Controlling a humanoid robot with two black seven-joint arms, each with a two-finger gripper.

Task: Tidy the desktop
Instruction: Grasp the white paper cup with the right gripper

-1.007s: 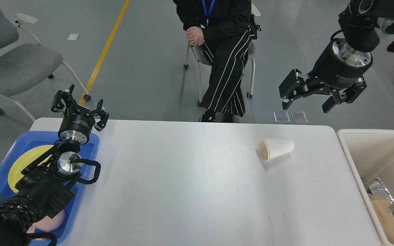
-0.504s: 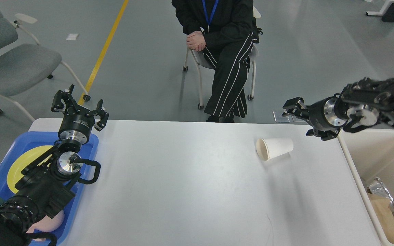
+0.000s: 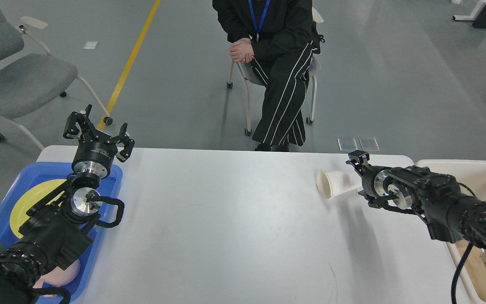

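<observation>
Right gripper (image 3: 357,175) reaches a tipped paper cup (image 3: 336,184) on the desktop (image 3: 226,228), finger state unclear; next, grasp it.

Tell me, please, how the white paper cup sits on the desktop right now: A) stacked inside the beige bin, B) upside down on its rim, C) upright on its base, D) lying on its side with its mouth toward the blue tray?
D: the paper cup lies on its side on the desktop, its open mouth facing left.
</observation>
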